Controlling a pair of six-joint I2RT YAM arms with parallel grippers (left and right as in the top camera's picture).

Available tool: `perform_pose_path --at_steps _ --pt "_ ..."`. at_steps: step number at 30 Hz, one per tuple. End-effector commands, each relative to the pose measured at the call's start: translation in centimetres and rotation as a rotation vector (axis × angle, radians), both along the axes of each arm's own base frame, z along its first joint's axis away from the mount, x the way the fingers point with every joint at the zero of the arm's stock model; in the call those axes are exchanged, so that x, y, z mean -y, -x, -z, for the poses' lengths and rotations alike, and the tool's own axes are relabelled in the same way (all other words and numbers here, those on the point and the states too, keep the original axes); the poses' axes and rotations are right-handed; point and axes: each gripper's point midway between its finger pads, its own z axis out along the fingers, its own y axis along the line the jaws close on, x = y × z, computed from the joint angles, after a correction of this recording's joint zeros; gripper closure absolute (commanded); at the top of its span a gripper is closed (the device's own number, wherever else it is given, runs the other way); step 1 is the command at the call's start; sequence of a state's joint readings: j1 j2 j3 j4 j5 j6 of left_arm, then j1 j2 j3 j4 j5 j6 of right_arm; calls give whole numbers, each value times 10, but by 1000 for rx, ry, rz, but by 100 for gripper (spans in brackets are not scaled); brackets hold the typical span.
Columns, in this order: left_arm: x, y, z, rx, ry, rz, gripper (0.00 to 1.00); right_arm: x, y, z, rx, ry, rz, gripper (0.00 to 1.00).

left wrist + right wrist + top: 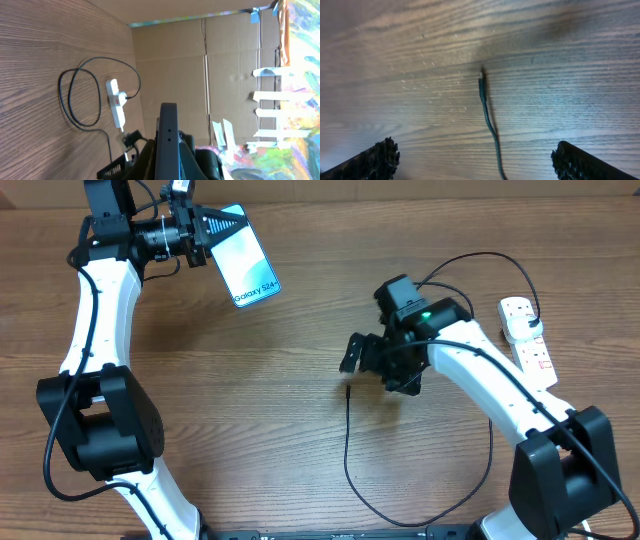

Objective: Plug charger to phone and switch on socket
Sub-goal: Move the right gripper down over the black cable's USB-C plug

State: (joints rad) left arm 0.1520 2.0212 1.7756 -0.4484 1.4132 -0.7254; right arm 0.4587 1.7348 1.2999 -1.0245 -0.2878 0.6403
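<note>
Your left jaws clamp the phone [243, 268], upper left of the overhead frame; it is probably slick glass. Your right jaws stand wide over the charger [347, 430], mid-frame on the surface. The cable looks limp, so take its stiff plug tip [481, 82].

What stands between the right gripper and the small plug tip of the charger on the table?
Nothing visible does. The right gripper hangs open over the charger, whose small tip lies uncovered on the bare table just ahead of it.
</note>
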Motion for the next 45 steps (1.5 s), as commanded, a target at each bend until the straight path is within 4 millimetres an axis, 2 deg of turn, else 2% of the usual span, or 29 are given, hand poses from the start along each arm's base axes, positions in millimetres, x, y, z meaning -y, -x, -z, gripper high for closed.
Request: perform_pose_path --at_steps 1,5,10,15,21,29,32,36,39,45 --pt "4 7 -24 73 -3 20 96 -4 3 0 48 67 -58 0" --pt "6 8 -24 76 -3 26 96 -8 9 1 44 80 -74 0" --pt "13 9 -24 80 -7 35 96 -6 15 15 29 83 -75 0" --pt "13 9 -24 83 -7 36 96 -16 18 19 43 81 -104 0" --pt "13 9 -24 87 -8 37 96 -30 21 43 15 100 -122 3" --pt "13 9 -24 94 -10 37 96 -24 19 60 -9 154 -95 4" --pt "13 9 -24 94 -10 37 96 -23 20 64 -21 161 -92 10" --pt "13 9 -24 95 -11 37 96 -24 20 65 -22 161 -92 11" --pt "13 9 -24 94 -11 37 96 -23 21 67 -21 160 -92 20" --pt "13 9 -24 94 -10 37 96 -24 21 71 -26 160 -93 26"
